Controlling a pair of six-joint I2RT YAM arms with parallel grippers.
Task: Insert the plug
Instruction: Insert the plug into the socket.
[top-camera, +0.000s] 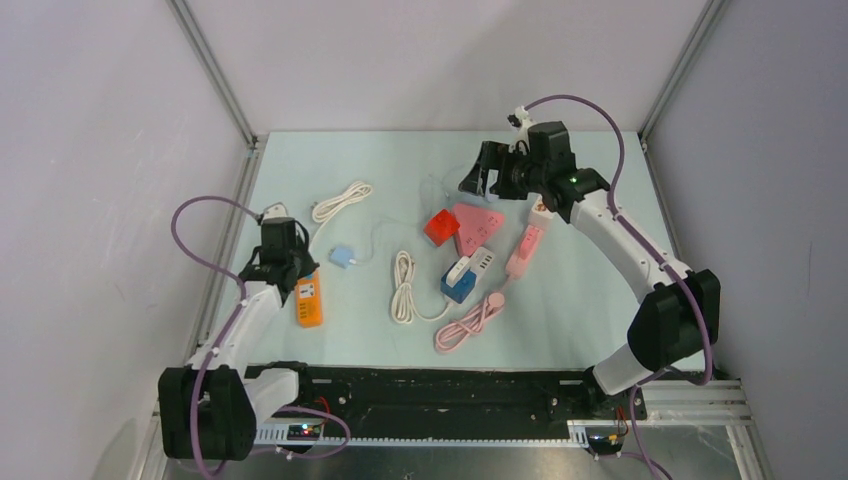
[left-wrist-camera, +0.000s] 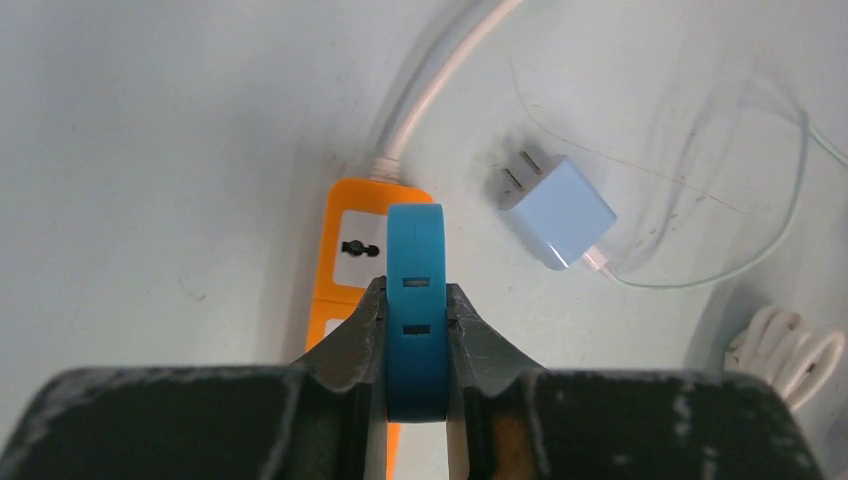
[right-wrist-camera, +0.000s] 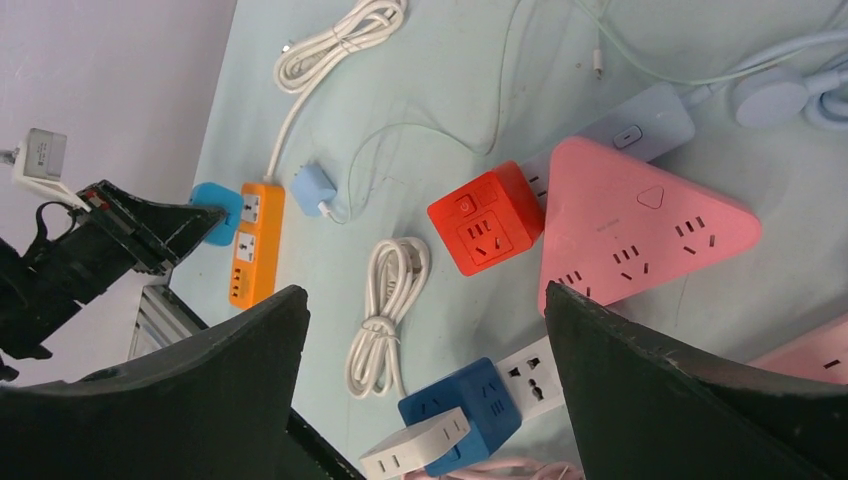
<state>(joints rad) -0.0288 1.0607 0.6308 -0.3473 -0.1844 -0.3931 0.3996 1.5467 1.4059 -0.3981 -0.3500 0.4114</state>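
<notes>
- Blue plug (left-wrist-camera: 415, 262): one, pinched tight in the left gripper (left-wrist-camera: 415, 293), over one orange power strip (left-wrist-camera: 350, 250).
- Right gripper (right-wrist-camera: 422, 295): jaws wide, nothing between.
- White cable coils: two, far coil (top-camera: 341, 200) and middle coil (top-camera: 402, 287).
- Cube sockets: one red cube (top-camera: 441, 227), one blue cube (top-camera: 459, 287).
- Pink triangular strip (right-wrist-camera: 640, 235): its print is too small to read.

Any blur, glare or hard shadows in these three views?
Top external: even, diffuse light, soft shadows, no glare on the pale green table. Left wrist: the left claw's dark housing is out of focus; the rounded blue plastic plug it grips is sharp. Right wrist: the right claw is dark and soft-edged; the pink triangular power strip is crisp.
</notes>
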